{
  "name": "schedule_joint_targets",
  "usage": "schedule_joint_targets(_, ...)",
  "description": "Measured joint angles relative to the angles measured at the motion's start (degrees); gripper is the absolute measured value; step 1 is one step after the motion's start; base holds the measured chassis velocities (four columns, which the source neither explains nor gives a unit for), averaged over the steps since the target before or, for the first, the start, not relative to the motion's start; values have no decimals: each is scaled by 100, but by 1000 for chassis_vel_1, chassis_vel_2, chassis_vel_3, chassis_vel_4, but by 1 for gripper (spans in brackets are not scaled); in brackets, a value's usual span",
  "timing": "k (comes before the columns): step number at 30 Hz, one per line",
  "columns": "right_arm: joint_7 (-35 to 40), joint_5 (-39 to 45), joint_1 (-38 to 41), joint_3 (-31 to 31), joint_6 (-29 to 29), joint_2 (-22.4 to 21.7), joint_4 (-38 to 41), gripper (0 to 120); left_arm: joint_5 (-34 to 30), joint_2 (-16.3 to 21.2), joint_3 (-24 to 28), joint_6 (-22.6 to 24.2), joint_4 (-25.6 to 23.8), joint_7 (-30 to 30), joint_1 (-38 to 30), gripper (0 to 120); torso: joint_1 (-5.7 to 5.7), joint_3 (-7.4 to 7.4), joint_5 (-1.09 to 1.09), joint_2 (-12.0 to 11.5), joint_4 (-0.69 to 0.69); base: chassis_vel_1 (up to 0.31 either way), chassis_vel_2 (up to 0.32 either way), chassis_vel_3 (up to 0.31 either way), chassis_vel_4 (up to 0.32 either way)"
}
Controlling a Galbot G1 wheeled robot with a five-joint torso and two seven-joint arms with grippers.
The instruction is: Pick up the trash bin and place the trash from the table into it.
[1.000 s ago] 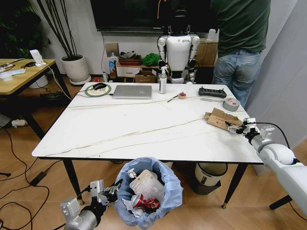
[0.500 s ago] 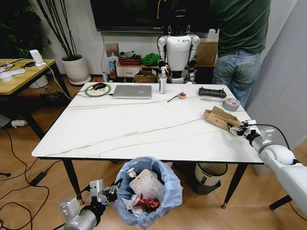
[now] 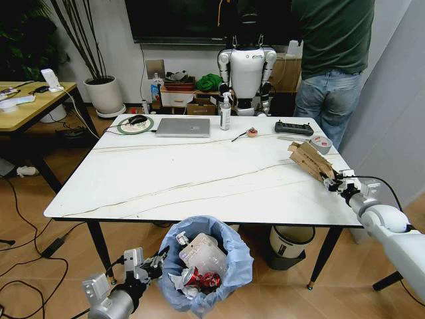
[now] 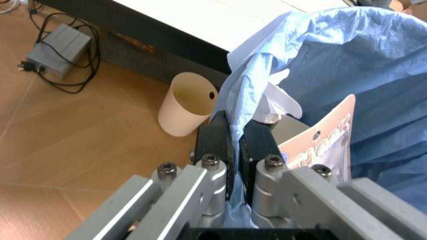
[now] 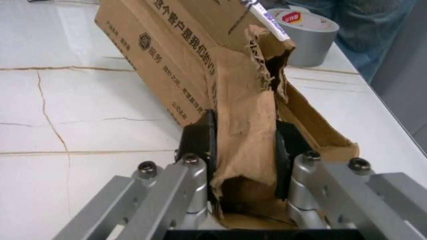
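Now, from my head, my right gripper (image 3: 331, 183) closes on the brown cardboard (image 3: 309, 159) on the table (image 3: 199, 179); trash bin (image 3: 207, 264) sits below the near edge. Left wrist: left gripper (image 4: 237, 146) pinches its blue liner. Right wrist: jaws clamp crumpled cardboard; I'd carry it level, gently.

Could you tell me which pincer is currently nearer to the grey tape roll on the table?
Right. The right pincer holds the brown cardboard just in front of the tape roll; the left pincer grips the trash bin rim below the table.
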Motion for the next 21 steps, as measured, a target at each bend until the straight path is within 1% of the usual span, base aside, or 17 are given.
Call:
schedule_joint_targets(4, -79, -24, -124, 60, 75, -67, 189, 9, 5, 0, 7, 0, 0, -1, 3, 0, 0, 1, 3, 0, 0, 0, 0, 0, 0)
schedule_joint_targets(5, -79, -24, -124, 60, 75, -67, 189, 9, 5, 0, 7, 0, 0, -1, 3, 0, 0, 1, 3, 0, 0, 0, 0, 0, 0)
schedule_joint_targets(7, -184, 51, -235, 140, 179, -156, 495, 4, 5, 9, 18, 0, -2, -1, -2, 0, 0, 1, 1, 0, -1, 0, 0, 0, 0)
schedule_joint_targets(9, -240, 123, -286, 196, 238, -202, 665, 1, 5, 16, 23, 0, -3, -1, -15, 0, 0, 1, -1, 0, 0, 0, 0, 0, 0)
schedule_joint_targets(10, -296, 242, -356, 258, 298, -273, 923, 0, 1, 29, 27, 0, -5, -2, -29, 0, 0, 1, 0, 0, -1, 0, 0, 0, 0)
schedule_joint_targets(11, -296, 242, -356, 258, 298, -273, 923, 0, 1, 29, 27, 0, -5, -2, -29, 0, 0, 1, 0, 0, -1, 0, 0, 0, 0)
schedule_joint_targets(12, -335, 306, -394, 288, 339, -314, 1085, 0, -4, 35, 27, 0, -10, -5, -34, 0, 0, 1, 0, 0, 0, 0, 0, 0, 0)
schedule_joint_targets(15, -534, 543, -491, 310, 607, -450, 1666, 0, -24, 55, 29, -1, -12, -12, -47, 0, 1, 1, -1, 0, -1, 0, 0, 0, 0)
schedule_joint_targets(17, -755, 775, -503, 212, 855, -516, 2110, 0, -71, 76, 43, 1, -5, -36, -63, 0, 1, 0, -2, 0, 0, 0, 0, 0, 0)
schedule_joint_targets(18, -755, 775, -503, 212, 855, -516, 2110, 0, -71, 76, 43, 1, -5, -36, -63, 0, 1, 0, -2, 0, 0, 0, 0, 0, 0)
schedule_joint_targets(21, -951, 1016, -502, -53, 1150, -557, 2730, 0, -196, 148, 98, 21, 45, -104, -93, 0, 1, 0, -3, 0, 1, 0, 0, 0, 0)
